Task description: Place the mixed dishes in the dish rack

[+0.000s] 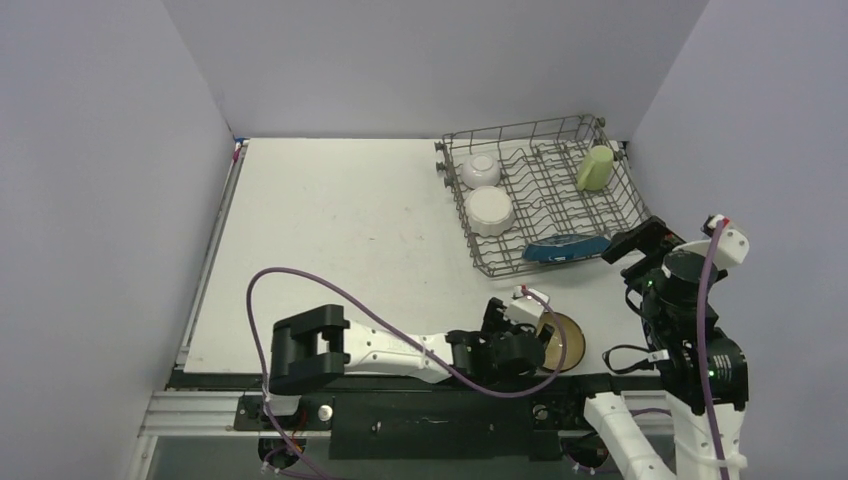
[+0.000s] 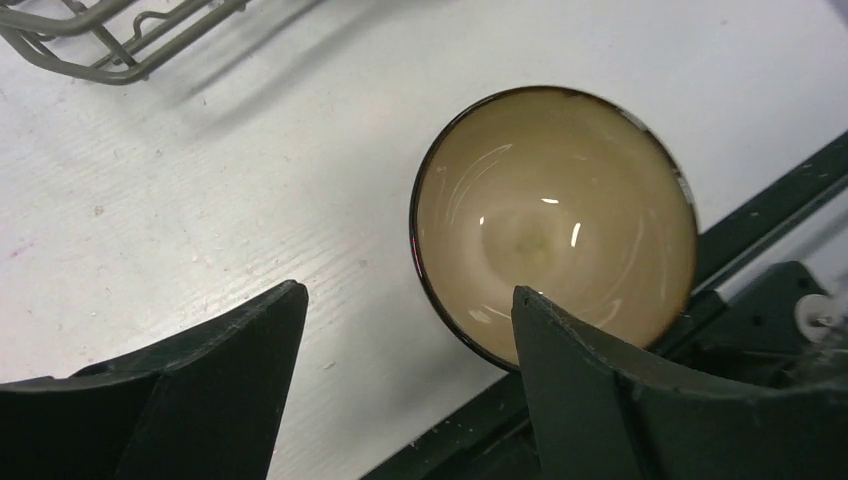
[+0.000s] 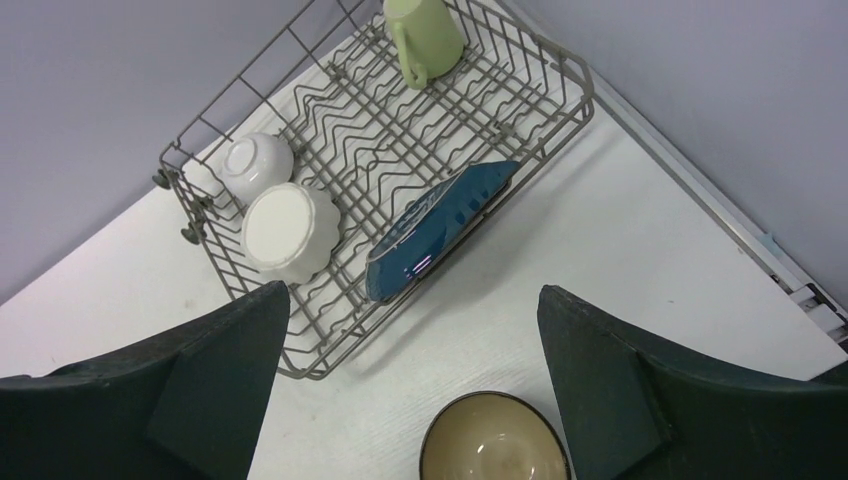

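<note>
The brown bowl (image 1: 570, 342) (image 2: 555, 225) (image 3: 493, 440), cream inside, stands upright on the white table at its near edge. My left gripper (image 1: 535, 325) (image 2: 405, 300) is open at the bowl's near-left rim, one finger over the inside and the other over bare table. The grey wire dish rack (image 1: 520, 130) (image 3: 300, 372) holds the small white bowl (image 1: 480, 170) (image 3: 257, 160), the white scalloped bowl (image 1: 489, 210) (image 3: 290, 230), the blue leaf-shaped dish (image 1: 565, 247) (image 3: 440, 230) on edge, and the pale green mug (image 1: 595, 168) (image 3: 425, 35). My right gripper (image 1: 630, 245) (image 3: 412, 295) hangs open and empty above the rack's near right corner.
A black mounting rail (image 1: 450, 400) runs just in front of the brown bowl at the table's front. A purple cable (image 1: 300, 275) loops over the left arm. Grey walls close in the table on the left, back and right. A corner of the rack (image 2: 100, 50) shows in the left wrist view.
</note>
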{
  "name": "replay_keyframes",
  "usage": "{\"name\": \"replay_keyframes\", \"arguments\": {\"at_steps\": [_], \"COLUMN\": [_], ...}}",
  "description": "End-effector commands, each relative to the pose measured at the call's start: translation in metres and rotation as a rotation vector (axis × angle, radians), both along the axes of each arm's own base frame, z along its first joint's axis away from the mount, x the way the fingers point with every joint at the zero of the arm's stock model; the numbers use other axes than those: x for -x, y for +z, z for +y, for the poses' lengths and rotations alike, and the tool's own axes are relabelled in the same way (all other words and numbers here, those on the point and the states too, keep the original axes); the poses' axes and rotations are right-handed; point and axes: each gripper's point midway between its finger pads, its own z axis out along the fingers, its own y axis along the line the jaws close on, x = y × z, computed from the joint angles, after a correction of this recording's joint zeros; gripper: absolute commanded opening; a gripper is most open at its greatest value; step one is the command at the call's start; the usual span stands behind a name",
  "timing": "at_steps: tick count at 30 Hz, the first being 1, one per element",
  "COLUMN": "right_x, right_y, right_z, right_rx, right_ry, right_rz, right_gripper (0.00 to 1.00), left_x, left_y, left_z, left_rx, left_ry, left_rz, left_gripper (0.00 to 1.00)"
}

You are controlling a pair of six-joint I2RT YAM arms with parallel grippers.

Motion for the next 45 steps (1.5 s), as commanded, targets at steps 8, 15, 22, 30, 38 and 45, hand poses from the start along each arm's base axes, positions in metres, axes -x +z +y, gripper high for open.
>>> {"name": "replay_keyframes", "arguments": {"at_steps": [8,15,22,30,38,45], "right_x": [0.030,0.029,0.024,0.017,-0.001,-0.022], "right_y": [-0.004,-0.014,-0.020,-0.029,-0.044,-0.073], "right_z": [-0.017,-0.018,-0.016,-0.011,0.010,0.068], "right_rx": [0.043,0.067,0.074,0.078,0.033,-0.055], "right_ry": [-0.065,-0.058,-0.043,-0.012,0.087,0.422], "right_rz": [-0.039,-0.004,0.029,0.073,0.121,0.220], "right_gripper": [0.90,0.90,0.90,0.90,0.90,0.90], "left_x": [-0.014,-0.019,-0.023,-0.033,-0.060,-0.080], "left_y": [-0.044,-0.059,-0.068,-0.055,0.028,0.108], "left_z": [-0.030,-0.039,-0.043,-0.033,0.014,0.093], "left_rx": [-0.143,-0.155,-0.197,-0.203,0.013,0.263], "left_ry": [0.004,-0.028,-0.034,-0.085,-0.073,-0.038], "left_rz": [0.026,0.075,0.093,0.100,0.054,-0.011], "left_gripper": [0.53,0.35,0.25,0.00,0.00,0.00]}}
